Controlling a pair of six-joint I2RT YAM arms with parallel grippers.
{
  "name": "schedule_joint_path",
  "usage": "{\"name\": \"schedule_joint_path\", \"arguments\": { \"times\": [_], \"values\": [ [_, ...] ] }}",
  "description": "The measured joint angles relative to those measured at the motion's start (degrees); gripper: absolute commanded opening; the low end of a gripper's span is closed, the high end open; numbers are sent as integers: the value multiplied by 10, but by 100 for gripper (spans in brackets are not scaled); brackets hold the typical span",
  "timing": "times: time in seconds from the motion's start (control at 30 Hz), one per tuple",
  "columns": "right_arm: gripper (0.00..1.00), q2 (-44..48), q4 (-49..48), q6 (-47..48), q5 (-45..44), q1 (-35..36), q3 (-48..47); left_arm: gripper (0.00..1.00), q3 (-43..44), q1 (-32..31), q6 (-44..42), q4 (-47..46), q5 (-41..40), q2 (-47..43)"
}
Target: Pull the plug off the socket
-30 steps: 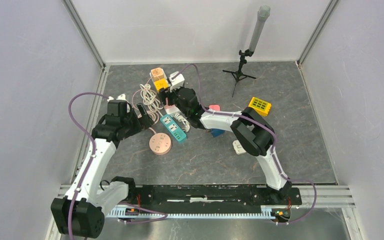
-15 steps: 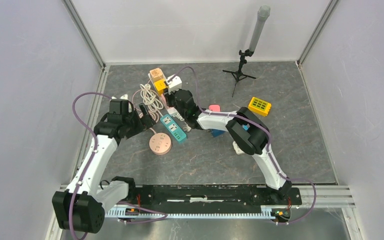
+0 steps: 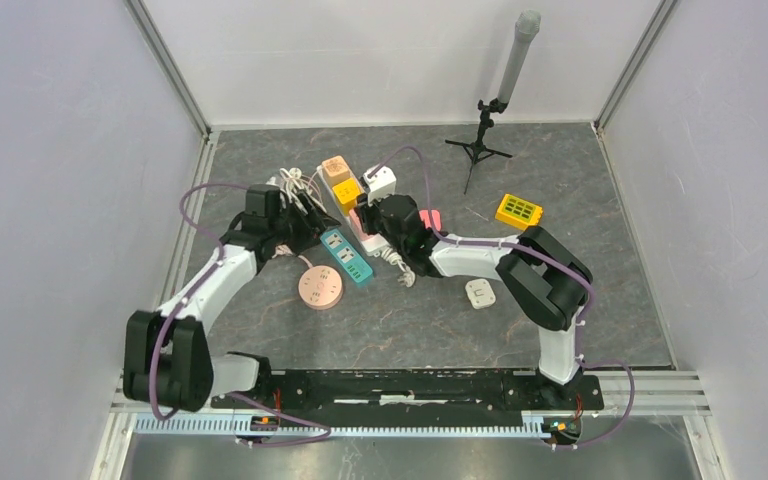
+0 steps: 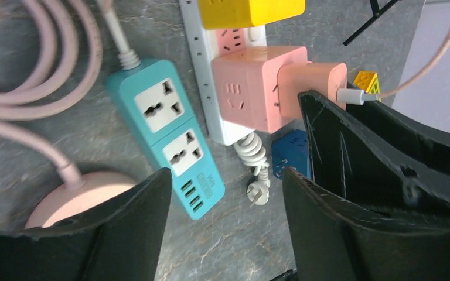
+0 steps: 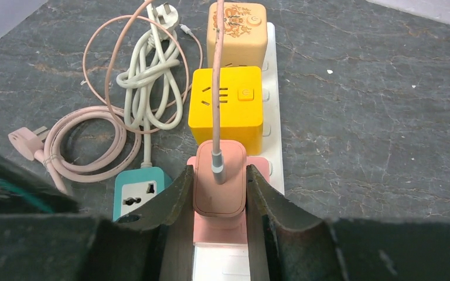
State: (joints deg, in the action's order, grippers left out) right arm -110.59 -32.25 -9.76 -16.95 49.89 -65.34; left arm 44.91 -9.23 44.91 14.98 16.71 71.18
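Note:
The pink plug point(image 5: 220, 175), with a pale cable running out of its top, sits in a pink cube socket point(image 5: 220, 229) on a white power strip point(image 5: 272, 134). My right gripper point(image 5: 220, 187) is shut on the plug, one finger on each side of it. The left wrist view shows the same plug point(image 4: 313, 82) sticking out of the pink cube point(image 4: 246, 88), with the right gripper's black fingers beside it. My left gripper point(image 4: 225, 181) is open and holds nothing. It hovers over the far end of the teal power strip point(image 4: 170, 129). Seen from above, the left gripper point(image 3: 310, 222) and right gripper point(image 3: 372, 215) are close together.
A yellow cube point(image 5: 225, 105) and an orange cube point(image 5: 237, 26) also sit on the white strip. Coiled white and pink cables point(image 5: 146, 76) lie to its left. A round pink socket point(image 3: 320, 288), a white adapter point(image 3: 479, 293), a yellow box point(image 3: 519, 211) and a tripod point(image 3: 480, 145) stand around.
My right gripper closed on the pink plug. The white strip with its cubes shifted right and nearer. My left arm swung right toward the strip and its jaws narrowed somewhat.

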Motion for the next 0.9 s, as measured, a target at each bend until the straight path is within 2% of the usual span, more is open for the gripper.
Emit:
{"name": "schedule_joint_path", "arguments": {
  "times": [0.1,0.13,0.37,0.5,0.6,0.67,0.73,0.83,0.9],
  "values": [
    [35,2,0,-9,5,0,2,63,0,-21,26,-54,0,49],
    [36,2,2,-10,6,-1,2,62,0,-26,36,-68,-1,64],
    [35,2,58,-14,6,-1,-28,58,0,-36,66,-138,-9,126],
    [42,-1,101,-15,7,-1,-52,58,0,-36,80,-183,6,156],
    [42,-5,138,-22,10,0,-73,52,1,-36,85,-197,14,170],
    [36,-11,156,-24,14,0,-85,46,2,-36,91,-206,18,181],
    [19,-14,169,-24,13,0,-94,41,7,-36,94,-212,20,186],
    [0,-15,183,-22,8,-1,-103,40,13,-38,95,-212,19,189],
    [0,-15,184,-20,8,-1,-103,40,13,-38,95,-211,18,189]
  ]
}}
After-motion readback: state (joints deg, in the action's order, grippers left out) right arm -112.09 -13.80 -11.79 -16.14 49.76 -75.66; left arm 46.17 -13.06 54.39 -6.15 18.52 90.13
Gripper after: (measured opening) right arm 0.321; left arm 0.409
